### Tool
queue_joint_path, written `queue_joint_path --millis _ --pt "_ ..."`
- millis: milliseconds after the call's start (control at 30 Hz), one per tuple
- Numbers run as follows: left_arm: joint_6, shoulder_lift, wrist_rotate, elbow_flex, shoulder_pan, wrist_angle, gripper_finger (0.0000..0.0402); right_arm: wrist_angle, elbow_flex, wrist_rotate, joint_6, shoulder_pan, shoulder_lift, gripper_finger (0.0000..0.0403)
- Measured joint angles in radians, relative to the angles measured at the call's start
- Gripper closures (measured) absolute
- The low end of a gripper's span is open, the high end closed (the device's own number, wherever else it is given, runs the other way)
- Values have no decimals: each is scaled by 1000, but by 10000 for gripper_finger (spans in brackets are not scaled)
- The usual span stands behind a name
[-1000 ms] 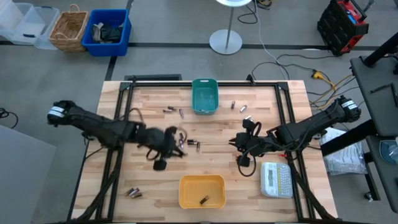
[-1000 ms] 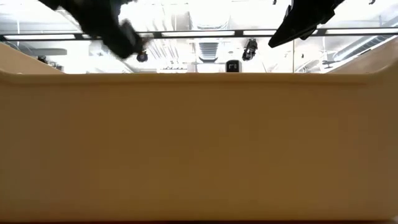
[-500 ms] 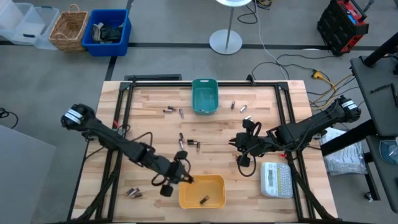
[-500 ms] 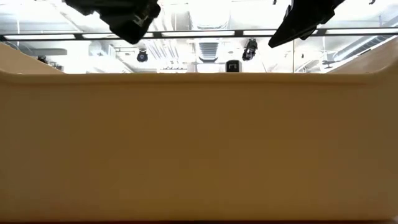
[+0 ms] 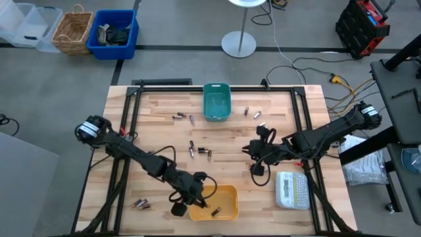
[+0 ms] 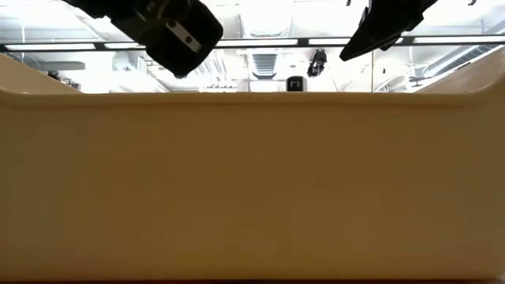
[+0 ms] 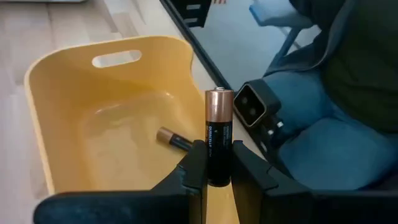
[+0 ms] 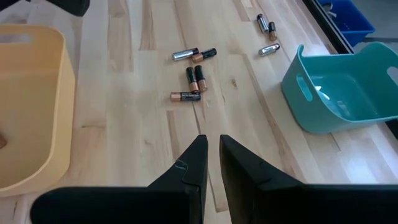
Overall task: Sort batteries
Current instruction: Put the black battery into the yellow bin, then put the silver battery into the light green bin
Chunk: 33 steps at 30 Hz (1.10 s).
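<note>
even indoor light, one view nearly blocked, soft blur at close range

the high view is evenly lit from above, with only faint shadows on the pale wooden slatted bench (image 5: 158, 105) and no glare. in the low view a broad blurred tan surface (image 6: 252, 189) fills most of the frame, out of focus; above it the room is overexposed, ceiling light strips blown to white, dark arm shapes in silhouette. the left wrist view holds the upright black-and-copper cylindrical battery (image 7: 219, 146) sharp, while the glossy yellow plastic bin (image 7: 56, 130) shows soft sheen and the background blurs. the right wrist view is bright and clear.
</note>
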Motion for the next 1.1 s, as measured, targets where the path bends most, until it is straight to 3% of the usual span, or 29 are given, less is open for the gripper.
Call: queue_joint_path --millis 333,700,800,1100 --pt "22 -3 20 -4 16 -6 365 0 0 0 -3 -5 0 369" --pt "25 -9 23 -5 21 -19 290 0 0 0 -5 -5 0 369" --pt "42 -53 5 -6 25 -118 286 0 -1 0 -9 -5 0 369" --pt "184 -326 -185 -17 117 -477 286 48 -1 46 -98 -11 0 369"
